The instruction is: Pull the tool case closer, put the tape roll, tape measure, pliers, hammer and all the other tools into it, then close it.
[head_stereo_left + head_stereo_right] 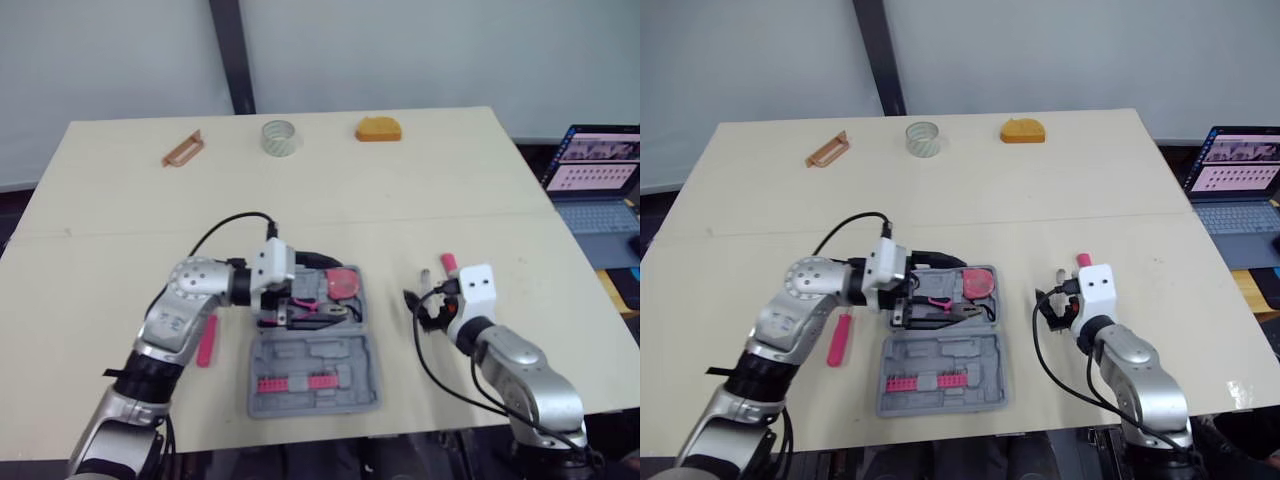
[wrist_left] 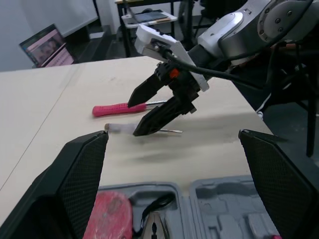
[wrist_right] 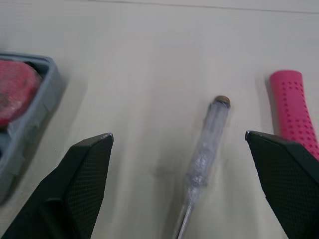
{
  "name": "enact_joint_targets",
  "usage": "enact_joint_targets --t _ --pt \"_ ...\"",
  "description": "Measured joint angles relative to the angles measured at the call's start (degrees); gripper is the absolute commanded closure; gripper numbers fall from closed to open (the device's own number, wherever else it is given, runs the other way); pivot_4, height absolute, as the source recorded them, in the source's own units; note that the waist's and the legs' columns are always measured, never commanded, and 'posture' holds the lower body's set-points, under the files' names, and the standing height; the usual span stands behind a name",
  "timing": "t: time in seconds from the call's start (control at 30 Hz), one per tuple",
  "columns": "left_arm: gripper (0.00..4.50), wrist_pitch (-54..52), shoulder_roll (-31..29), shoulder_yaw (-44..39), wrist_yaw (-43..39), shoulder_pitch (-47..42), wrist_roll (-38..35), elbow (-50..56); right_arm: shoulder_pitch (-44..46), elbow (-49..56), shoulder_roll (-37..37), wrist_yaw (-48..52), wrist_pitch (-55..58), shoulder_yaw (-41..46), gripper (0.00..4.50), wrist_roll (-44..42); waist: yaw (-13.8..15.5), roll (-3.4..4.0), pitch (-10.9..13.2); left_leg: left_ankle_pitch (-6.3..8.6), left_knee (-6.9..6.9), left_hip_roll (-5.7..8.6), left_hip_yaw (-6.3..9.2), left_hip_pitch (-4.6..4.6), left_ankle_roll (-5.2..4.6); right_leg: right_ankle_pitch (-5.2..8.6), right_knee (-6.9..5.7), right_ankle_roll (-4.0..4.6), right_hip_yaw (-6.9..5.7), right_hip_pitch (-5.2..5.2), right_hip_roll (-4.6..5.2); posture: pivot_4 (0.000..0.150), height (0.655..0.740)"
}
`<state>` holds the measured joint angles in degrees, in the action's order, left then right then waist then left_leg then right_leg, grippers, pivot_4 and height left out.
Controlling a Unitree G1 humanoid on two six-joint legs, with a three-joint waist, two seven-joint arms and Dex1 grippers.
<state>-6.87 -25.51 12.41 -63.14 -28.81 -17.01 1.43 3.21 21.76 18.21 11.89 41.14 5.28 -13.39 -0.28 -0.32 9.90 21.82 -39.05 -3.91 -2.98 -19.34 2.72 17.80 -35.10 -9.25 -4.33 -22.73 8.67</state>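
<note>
1. The tool case (image 1: 312, 385) is lying open near the surface's front edge, partly packed.
2. The left claw (image 2: 173, 133) is hovering over it, wide open and empty. The right claw (image 2: 133, 119), also spread and empty, is lining up over the clear screwdriver (image 3: 204, 147); lowering and closing on it looks next.
3. The tape roll (image 1: 281, 137) is sitting at the far edge.

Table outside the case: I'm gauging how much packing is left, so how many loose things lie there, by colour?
Pink: 2, a tool left of the case and a handle right of it.
Orange: 2, a flat tool and a block at the far edge.
Clear: 2, the tape roll and a tester.
Total: 6.
</note>
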Motion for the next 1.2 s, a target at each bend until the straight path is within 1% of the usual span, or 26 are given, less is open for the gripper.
enact_joint_targets --t 0.1,0.33,0.67,0.87,0.97,1.07,1.1,1.13,1.17,1.2 --pt "0.0 2.61 1.9 0.05 1.02 -0.22 1.58 -2.76 0.72 -0.24 -1.64 -2.22 0.0 -0.07 0.02 1.33 0.16 0.0 0.0 0.0 -0.02 0.0 0.01 -0.02 0.0 0.0 0.01 0.0 0.0 0.0 0.0 0.15 0.74" --pt "0.0 4.04 2.9 -0.02 3.17 -0.35 3.46 -4.45 0.65 -2.51 -3.73 -3.48 -0.03 -0.39 0.02 2.55 0.25 0.0 0.0 0.01 -0.04 0.0 0.02 -0.03 -0.02 -0.02 0.01 -0.03 0.0 0.02 0.01 0.15 0.74" --pt "0.0 2.77 2.86 0.0 4.75 0.25 4.07 -3.98 2.14 -8.91 -6.17 -4.09 -2.07 -0.26 0.02 3.9 0.16 0.0 0.0 0.01 -0.04 0.0 0.02 -0.03 -0.02 -0.02 0.01 -0.03 0.0 0.02 0.01 0.15 0.74" --pt "0.0 1.78 2.84 0.01 5.52 0.95 4.07 -1.94 2.9 -11.23 -6.76 -4.1 -4.75 -0.01 0.02 4.29 0.15 0.0 0.0 0.01 -0.04 0.0 0.03 -0.02 -0.02 -0.02 0.01 -0.03 0.0 0.02 0.01 0.15 0.74" --pt "0.0 1.48 2.84 0.01 5.7 1.19 4.07 -1.85 3.09 -11.73 -7.04 -4.33 -5.18 0.22 0.84 4.45 0.15 0.0 0.0 0.01 -0.04 0.0 0.03 -0.02 -0.02 -0.02 0.0 -0.03 0.0 0.02 0.01 0.15 0.74" --pt "0.0 1.27 2.84 0.01 5.89 1.27 4.07 -1.85 3.29 -12.09 -7.22 -4.41 -5.48 0.55 2.28 4.44 0.14 0.0 0.0 0.01 -0.03 0.0 0.03 -0.01 -0.02 -0.02 0.01 -0.03 0.0 0.02 0.01 0.15 0.74" --pt "0.0 1.25 2.85 0.01 5.94 1.27 4.07 -1.85 3.29 -12.15 -7.4 -4.41 -5.64 0.58 2.57 4.44 0.14 0.0 0.0 0.01 -0.03 0.0 0.03 -0.01 -0.02 -0.02 0.01 -0.03 0.0 0.02 0.01 0.15 0.74" --pt "0.0 1.25 2.86 0.01 5.96 1.26 4.08 -1.85 3.29 -12.19 -7.56 -4.41 -5.74 0.61 3.2 4.42 0.1 0.0 0.0 0.01 -0.03 0.0 0.03 -0.01 -0.02 -0.02 0.01 -0.03 0.0 0.02 0.01 0.15 0.74" --pt "0.0 1.25 2.86 0.01 5.98 1.26 4.08 -1.85 3.29 -12.2 -7.6 -4.41 -5.75 0.61 3.46 4.41 0.1 0.0 0.0 0.01 -0.03 0.0 0.03 -0.01 -0.02 -0.02 0.01 -0.03 0.0 0.02 0.01 0.15 0.74" --pt "0.0 1.25 2.86 0.01 5.99 1.26 4.08 -1.85 3.28 -12.2 -7.64 -4.41 -5.76 0.61 3.46 4.39 0.11 0.0 0.0 0.01 -0.03 0.0 0.03 -0.01 -0.02 -0.02 0.02 -0.03 0.0 0.02 0.01 0.15 0.74"
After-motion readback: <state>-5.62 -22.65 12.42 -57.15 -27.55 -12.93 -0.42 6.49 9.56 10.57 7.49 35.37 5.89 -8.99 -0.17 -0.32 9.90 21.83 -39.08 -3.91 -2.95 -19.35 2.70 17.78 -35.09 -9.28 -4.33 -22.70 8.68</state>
